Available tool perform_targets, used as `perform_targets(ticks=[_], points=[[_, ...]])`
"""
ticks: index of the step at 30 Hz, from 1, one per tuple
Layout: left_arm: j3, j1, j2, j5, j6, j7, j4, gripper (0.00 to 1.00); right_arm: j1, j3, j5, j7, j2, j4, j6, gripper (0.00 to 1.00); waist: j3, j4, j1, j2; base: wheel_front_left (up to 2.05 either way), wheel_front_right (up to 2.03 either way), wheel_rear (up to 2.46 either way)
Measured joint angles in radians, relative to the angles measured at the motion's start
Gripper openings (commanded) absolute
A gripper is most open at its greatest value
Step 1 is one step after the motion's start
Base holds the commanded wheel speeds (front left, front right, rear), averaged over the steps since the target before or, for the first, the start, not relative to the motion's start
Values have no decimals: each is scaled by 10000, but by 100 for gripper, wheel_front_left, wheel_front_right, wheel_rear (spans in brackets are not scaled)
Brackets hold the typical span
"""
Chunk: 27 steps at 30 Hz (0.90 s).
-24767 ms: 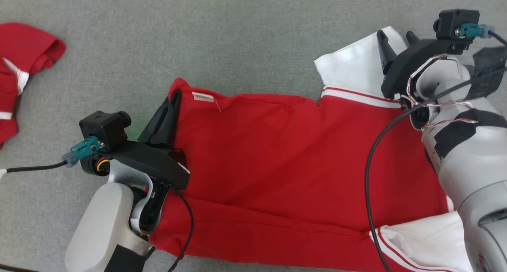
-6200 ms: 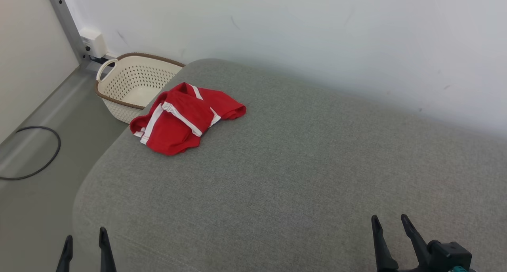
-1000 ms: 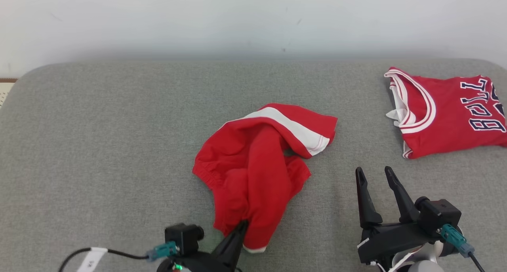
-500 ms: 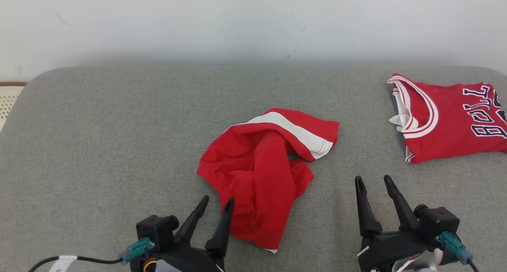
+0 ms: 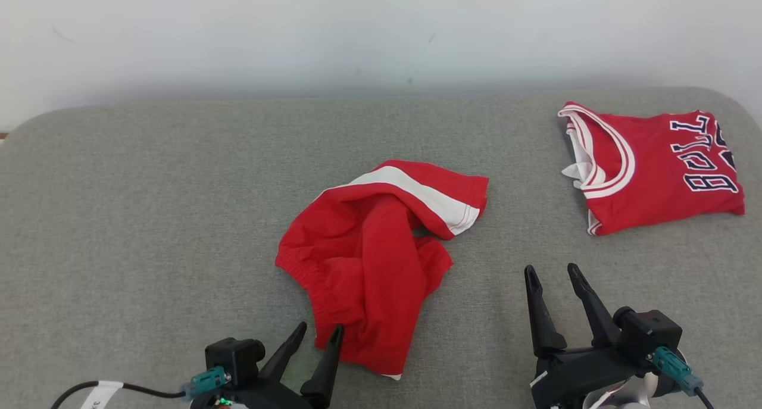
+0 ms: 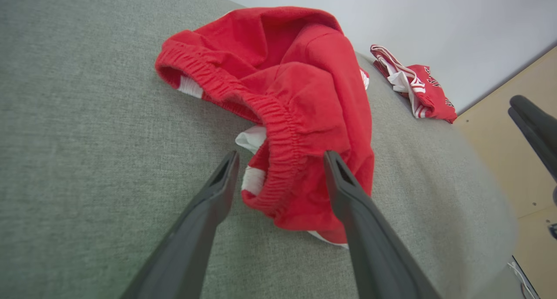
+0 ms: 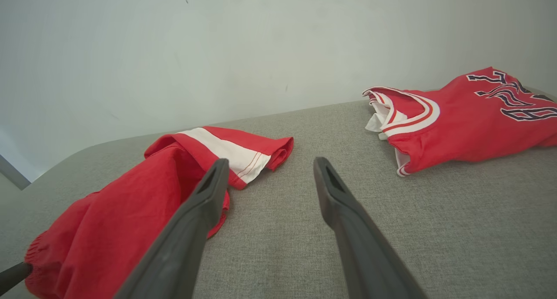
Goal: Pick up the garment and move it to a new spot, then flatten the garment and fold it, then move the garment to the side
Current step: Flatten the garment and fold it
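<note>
grey woven mattress (image 5: pixel 149 218): carries everything listed. left fingers (image 5: pixel 326 361): near edge, left of centre; spread wide, holding nothing. risk: the bunched elastic waistband (image 6: pixel 278 129) lies between the tips, so a pinch here would likely catch several layers and lift the shorts as a twisted lump instead of by one clean edge; a low tip could drag the cloth into deeper creases. pose: low over the mattress, tips pointing toward the far edge; contact with the cloth cannot be told. red shorts (image 5: pixel 369 260), white side stripe: crumpled heap at mid-mattress, neither flattened nor folded. right fingers (image 5: pixel 537 314): near edge, right of centre; wide apart, empty, apart from the shorts. pose: tips leaning slightly left, over bare fabric. red jersey (image 5: pixel 655 171): folded, far right corner, well apart from the shorts.
</note>
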Motion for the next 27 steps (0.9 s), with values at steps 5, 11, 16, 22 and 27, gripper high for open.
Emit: perform_targets(ticks=[5, 11, 16, 22, 27], points=[[-111, -90, -102, -42, -314, -219, 336, 0, -4, -33, 25, -2, 0, 17, 0, 100, 99, -155, 0, 0, 0, 0, 0], [150, -654, -44, 13, -410, -675, 301, 0, 53, -148, 23, 8, 0, 23, 0, 100, 66, 49, 0, 0, 0, 0, 0], [719, -924, 466, 15, -222, -811, -25, 0, 51, -48, 25, 33, 0, 19, 0, 100, -38, 349, 0, 0, 0, 0, 0], [1377, -761, 1248, -61, 144, -711, -337, 0, 43, 6, 29, 29, 2, 88, 0, 100, -210, 629, 0, 0, 0, 0, 0], [1664, 55, 1845, 69, 499, -895, -290, 0, 39, 56, 63, 17, 2, 186, 0, 100, -280, 619, 0, -1, 0, 0, 0]])
